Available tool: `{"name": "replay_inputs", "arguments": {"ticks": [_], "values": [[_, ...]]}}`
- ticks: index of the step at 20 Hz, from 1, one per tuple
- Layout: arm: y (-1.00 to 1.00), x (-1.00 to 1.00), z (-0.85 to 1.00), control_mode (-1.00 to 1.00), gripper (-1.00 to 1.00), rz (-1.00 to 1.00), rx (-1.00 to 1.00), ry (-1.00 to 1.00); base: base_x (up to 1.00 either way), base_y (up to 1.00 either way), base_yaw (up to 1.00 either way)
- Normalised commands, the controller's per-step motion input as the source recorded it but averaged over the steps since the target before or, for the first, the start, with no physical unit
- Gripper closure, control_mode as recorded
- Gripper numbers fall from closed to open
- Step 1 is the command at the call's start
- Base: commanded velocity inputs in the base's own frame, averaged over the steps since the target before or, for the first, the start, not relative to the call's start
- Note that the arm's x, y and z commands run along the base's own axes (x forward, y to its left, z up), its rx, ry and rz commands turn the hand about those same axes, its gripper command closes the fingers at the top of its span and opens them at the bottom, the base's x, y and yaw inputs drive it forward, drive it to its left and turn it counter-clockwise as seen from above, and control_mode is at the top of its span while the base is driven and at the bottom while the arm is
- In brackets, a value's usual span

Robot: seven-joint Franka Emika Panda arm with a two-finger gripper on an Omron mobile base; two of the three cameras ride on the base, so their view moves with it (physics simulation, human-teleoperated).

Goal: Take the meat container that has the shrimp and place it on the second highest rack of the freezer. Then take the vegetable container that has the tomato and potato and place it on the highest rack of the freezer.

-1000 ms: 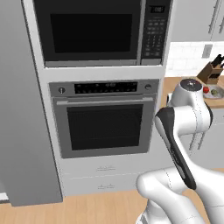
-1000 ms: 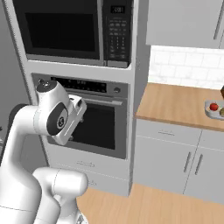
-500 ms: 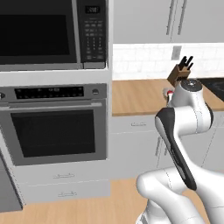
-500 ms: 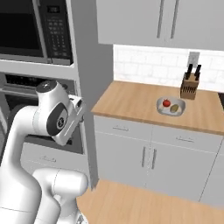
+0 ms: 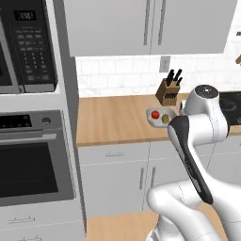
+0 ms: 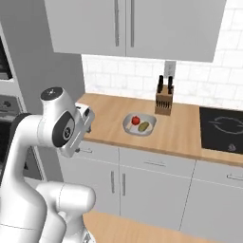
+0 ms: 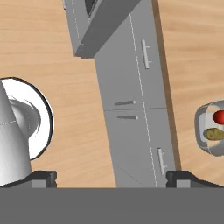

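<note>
The vegetable container (image 6: 139, 125) is a wide grey tray on the wooden counter, in front of the knife block. In it lie the red tomato (image 6: 135, 120) and the olive-brown potato (image 6: 144, 126). The left base view shows the same container (image 5: 160, 118) with the tomato (image 5: 155, 114) and potato (image 5: 165, 119), just left of my arm. My gripper (image 7: 113, 178) is open, with nothing between its fingertips (image 7: 43, 177). It hangs over the grey cabinet fronts, well short of the container (image 7: 210, 129) at the hand view's right edge. The meat container, shrimp and freezer are out of view.
A knife block (image 6: 164, 97) stands against the tiled wall behind the tray. A black cooktop (image 6: 220, 128) lies to its right. The microwave (image 5: 28, 47) and wall oven (image 5: 33, 164) fill the tall unit on the left. Grey wall cupboards (image 6: 128, 26) hang above the counter (image 6: 180, 135).
The whole picture has shifted from the wall ovens to the counter, so the base has moved to the right. The arm keeps its folded pose and the gripper stays open.
</note>
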Motion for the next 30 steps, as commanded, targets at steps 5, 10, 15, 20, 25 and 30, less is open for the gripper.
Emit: {"name": "replay_inputs", "arguments": {"ticks": [5, 10, 15, 20, 25, 30], "values": [[0.00, 0.00, 0.00, 1.00, -1.00, 0.00, 0.00, 0.00, 0.60, -0.13, -0.03], [0.00, 0.00, 0.00, 1.00, -1.00, 0.00, 0.00, 0.00, 0.51, -0.28, -0.10], [0.00, 0.00, 0.00, 1.00, -1.00, 0.00, 0.00, 0.00, 0.28, -0.13, -0.26], [0.00, 0.00, 0.00, 1.00, -1.00, 0.00, 0.00, 0.00, 0.45, 0.00, -0.14], [0.00, 0.00, 0.00, 1.00, -1.00, 0.00, 0.00, 0.00, 0.46, -0.02, 0.00], [0.00, 0.00, 0.00, 1.00, -1.00, 0.00, 0.00, 0.00, 0.00, 0.00, 0.00]]}}
